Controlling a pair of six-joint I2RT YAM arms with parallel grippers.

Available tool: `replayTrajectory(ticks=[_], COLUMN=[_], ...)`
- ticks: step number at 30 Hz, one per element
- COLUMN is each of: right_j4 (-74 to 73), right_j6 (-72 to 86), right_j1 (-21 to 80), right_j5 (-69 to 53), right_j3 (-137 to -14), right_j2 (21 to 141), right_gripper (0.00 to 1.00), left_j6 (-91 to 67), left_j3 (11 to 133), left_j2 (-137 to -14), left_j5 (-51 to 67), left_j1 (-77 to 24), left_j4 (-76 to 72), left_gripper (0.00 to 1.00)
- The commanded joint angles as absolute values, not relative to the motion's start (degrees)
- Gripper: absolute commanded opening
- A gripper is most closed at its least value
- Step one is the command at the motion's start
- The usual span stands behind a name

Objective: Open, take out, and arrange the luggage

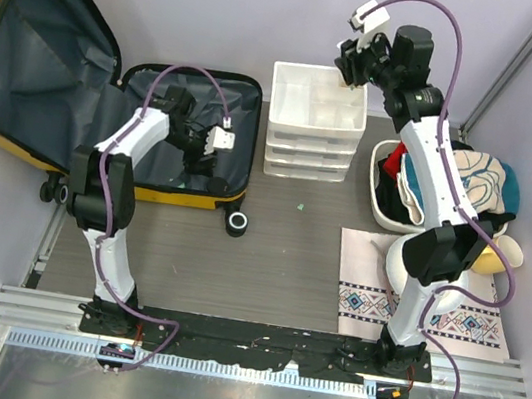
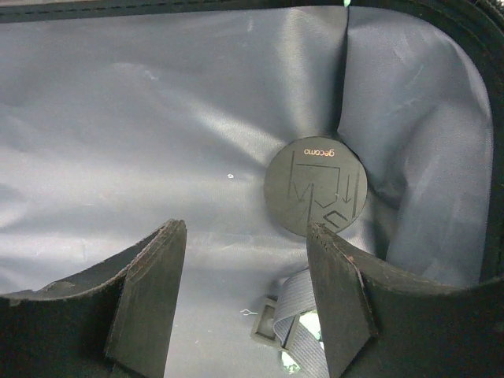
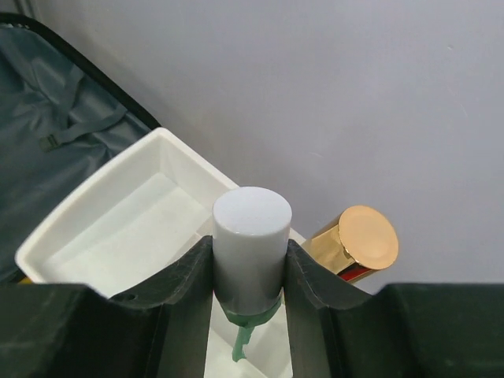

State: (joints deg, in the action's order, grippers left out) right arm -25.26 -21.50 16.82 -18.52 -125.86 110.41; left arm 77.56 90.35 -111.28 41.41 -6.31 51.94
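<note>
The yellow luggage [image 1: 180, 196] lies open at the left, its lid leaning back and its dark grey lining [image 2: 157, 118] bare. My left gripper [image 1: 216, 143] hangs inside the lower half. It is open [image 2: 244, 228], with nothing between its fingers. Below it lie a round black logo disc [image 2: 315, 189] and a grey strap with a buckle [image 2: 279, 319]. My right gripper [image 1: 350, 71] is shut [image 3: 249, 244] on a white-capped bottle [image 3: 252, 220] with a green body. It holds the bottle upright over the top tray of the white drawer organizer [image 3: 94, 228].
The drawer organizer [image 1: 311, 141] stands at the back centre against the wall. A gold-capped bottle [image 3: 364, 240] stands beside the held one. A white basin [image 1: 379, 202] heaped with clothes sits at the right. A patterned mat [image 1: 362, 296] lies before it.
</note>
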Motion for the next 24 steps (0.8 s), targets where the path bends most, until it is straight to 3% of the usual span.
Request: replayTrajectory(ticks=[1,6,14,19,21,24], right_j4=[-19.34,-17.84,-18.8,-21.26,-22.32,-23.2], right_j6=[-29.52,-33.84,-38.23,-38.76,-38.24,-36.92], right_j1=[16.61,15.73,15.73,15.73,15.73,15.73], right_j5=[-16.61,-19.86,-22.06,-22.5,-23.64,-25.56], right_j3=[-122.53,-122.43,-120.76,-119.53,-120.14,-120.41], right_j2=[109.95,112.05,113.91,113.64,113.47,112.5], right_gripper=[0.01,0.01,0.19,0.65,0.77,0.83], left_j6=[74.8,74.62,73.57,72.33,72.33,73.82], left_j3=[89.83,88.42,87.28,87.45,88.06,90.43], left_j2=[-107.67,-106.79,-105.73,-105.56,-105.56,-106.43], left_j5=[42.8,42.19,41.49,41.31,41.48,42.1], left_j1=[-6.24,-6.15,-5.8,-5.01,-4.83,-4.13], left_j4=[48.69,48.51,48.43,48.95,49.74,53.34], left_gripper=[0.66,0.66,0.66,0.67,0.69,0.72])
